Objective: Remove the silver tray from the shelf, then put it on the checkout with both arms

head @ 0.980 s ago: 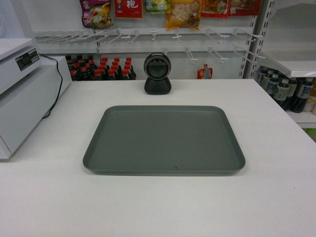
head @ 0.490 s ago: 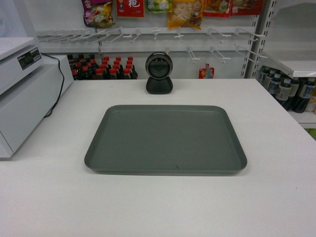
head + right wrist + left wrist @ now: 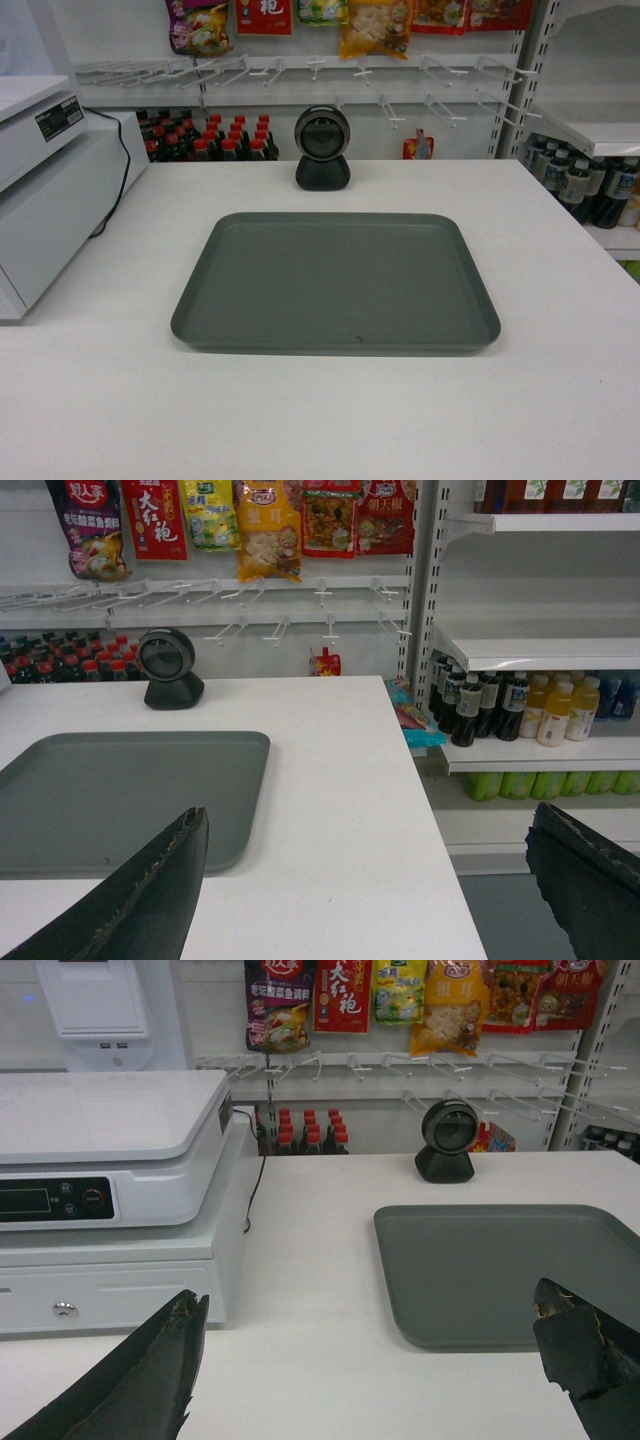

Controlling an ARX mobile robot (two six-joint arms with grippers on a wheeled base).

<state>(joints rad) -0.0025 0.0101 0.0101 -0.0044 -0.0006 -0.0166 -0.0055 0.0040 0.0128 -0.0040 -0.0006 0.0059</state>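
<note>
Grey-green, the silver tray (image 3: 335, 282) lies flat on the white bench (image 3: 560, 400) just before your scanner (image 3: 322, 148) — left pincer (image 3: 370, 1360) and right pincer (image 3: 365, 880) both gape, holding nothing.

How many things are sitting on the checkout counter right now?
3: the silver tray lies flat mid-counter, the black scanner stands at the far edge behind it, and the white cash register sits along the left side.

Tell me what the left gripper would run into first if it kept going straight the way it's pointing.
Probably the checkout top. The open left gripper points forward between the cash register and the silver tray; the scanner lies right of that line, though depth is unclear.
</note>
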